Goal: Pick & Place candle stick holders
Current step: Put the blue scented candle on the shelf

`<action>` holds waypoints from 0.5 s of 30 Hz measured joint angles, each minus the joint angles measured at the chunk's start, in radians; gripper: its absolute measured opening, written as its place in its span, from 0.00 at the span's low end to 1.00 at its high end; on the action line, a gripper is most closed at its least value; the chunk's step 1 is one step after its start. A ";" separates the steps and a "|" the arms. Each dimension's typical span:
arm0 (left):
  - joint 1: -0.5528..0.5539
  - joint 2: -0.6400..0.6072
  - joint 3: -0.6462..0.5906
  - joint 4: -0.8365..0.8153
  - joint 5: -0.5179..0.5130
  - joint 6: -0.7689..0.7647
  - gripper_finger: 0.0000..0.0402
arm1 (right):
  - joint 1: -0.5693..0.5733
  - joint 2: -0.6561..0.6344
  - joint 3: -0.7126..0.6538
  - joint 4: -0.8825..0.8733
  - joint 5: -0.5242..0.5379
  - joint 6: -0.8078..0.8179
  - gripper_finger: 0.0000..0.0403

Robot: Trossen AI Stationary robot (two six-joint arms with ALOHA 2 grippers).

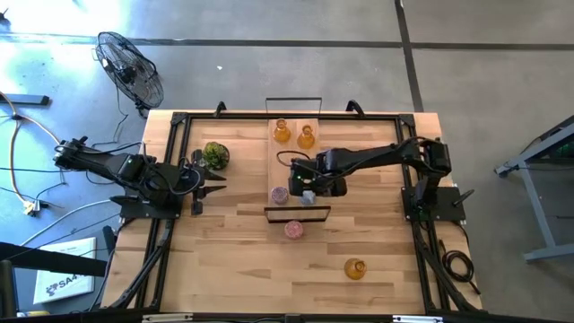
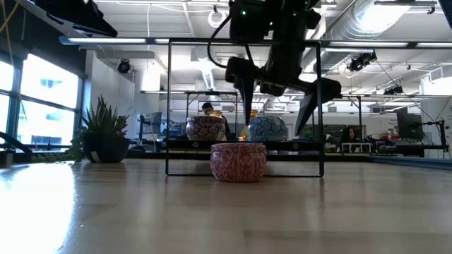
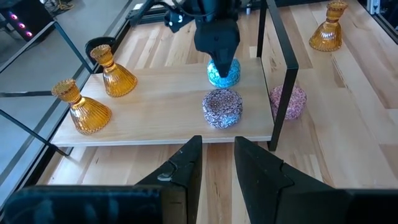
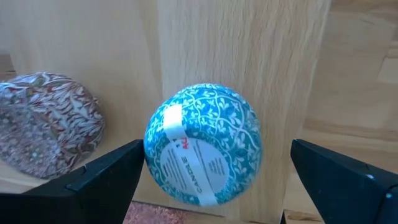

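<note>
High view: a pale board (image 1: 283,161) lies at the desk (image 1: 242,260) centre inside a black wire frame (image 1: 296,208). Two amber holders (image 1: 294,134) stand at the board's 12 o'clock end; a pink holder (image 1: 280,194) and the light-blue holder (image 1: 308,196) sit at its 6 o'clock end. The right gripper (image 1: 306,184) hangs over the light-blue holder, fingers spread wide to either side without touching it. A second pink holder (image 1: 294,230) rests off the board at 6 o'clock, the third amber holder (image 1: 355,268) at 5 o'clock. The left gripper (image 1: 213,182) waits at 9 o'clock, fingers nearly together and empty, beside a potted plant (image 1: 215,154).
</note>
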 joint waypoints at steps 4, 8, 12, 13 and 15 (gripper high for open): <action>0.000 0.000 0.000 0.001 0.000 0.000 0.23 | 0.000 0.010 0.000 -0.003 0.009 0.020 0.99; 0.000 0.000 0.000 0.000 0.000 0.000 0.23 | 0.000 0.013 0.000 0.003 0.011 0.038 0.99; 0.000 0.000 0.000 0.000 0.000 0.000 0.23 | 0.000 0.013 0.000 0.020 0.020 0.019 0.99; 0.000 0.000 0.000 0.000 0.000 0.000 0.23 | 0.000 0.013 0.000 0.025 0.016 0.022 0.99; 0.000 0.000 0.000 0.000 0.000 0.000 0.23 | 0.002 0.013 0.000 0.033 0.004 0.048 0.99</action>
